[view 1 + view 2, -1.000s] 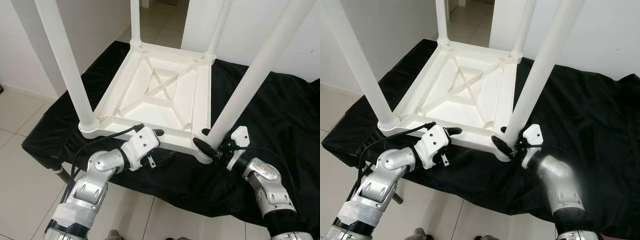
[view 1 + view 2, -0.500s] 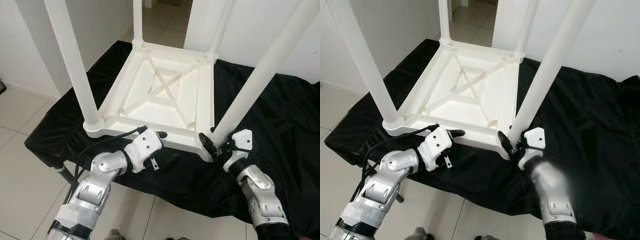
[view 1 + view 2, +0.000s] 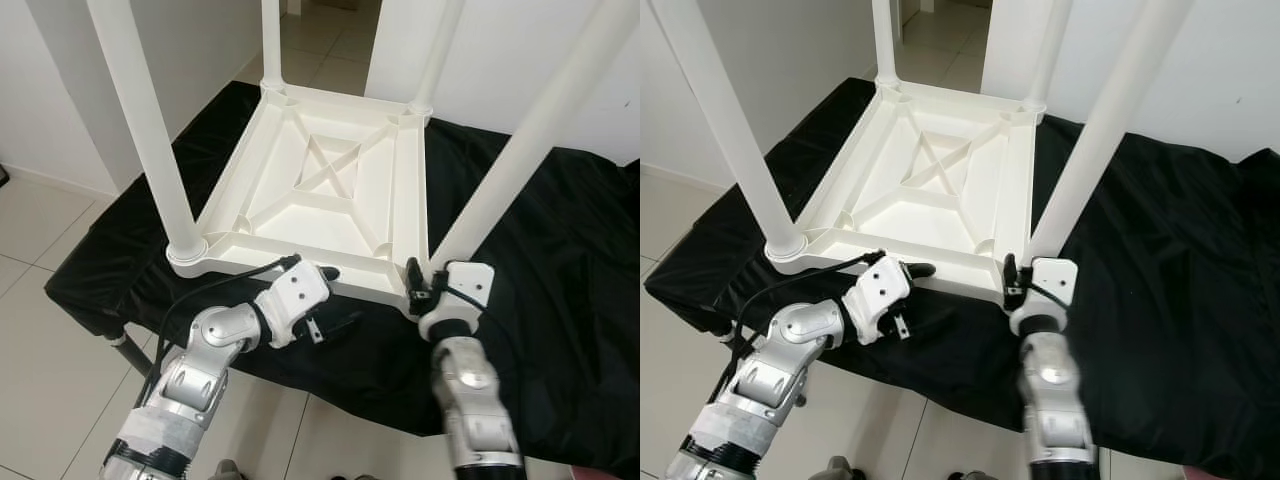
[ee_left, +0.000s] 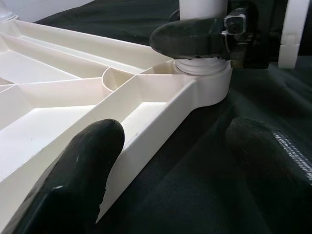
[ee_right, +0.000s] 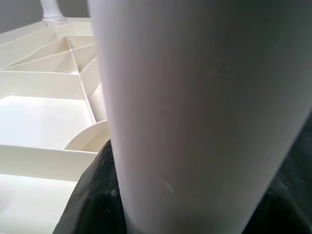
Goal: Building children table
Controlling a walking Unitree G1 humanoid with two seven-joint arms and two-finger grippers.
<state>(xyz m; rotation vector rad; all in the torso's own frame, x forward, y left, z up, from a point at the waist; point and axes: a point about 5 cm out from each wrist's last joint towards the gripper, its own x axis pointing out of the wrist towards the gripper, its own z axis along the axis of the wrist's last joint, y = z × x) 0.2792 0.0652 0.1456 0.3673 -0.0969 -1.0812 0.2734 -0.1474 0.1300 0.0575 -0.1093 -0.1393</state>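
Observation:
A white children's table lies upside down on a black cloth, its four legs pointing up. My right gripper is shut on the near-right leg just above its socket. One black finger wraps across the leg base, and the leg looms close in the right wrist view. My left gripper is open and straddles the table's near rim. One of its fingers is over the inside and the other rests outside over the cloth.
The black cloth covers a low stand and hangs over its front edge. The other three legs, near-left, far-left and far-right, rise around the work area. Tiled floor lies to the left, with white walls behind.
My right arm has swung from the right side round to the front of the leg, its gripper staying on the leg base. The left gripper has hardly moved.

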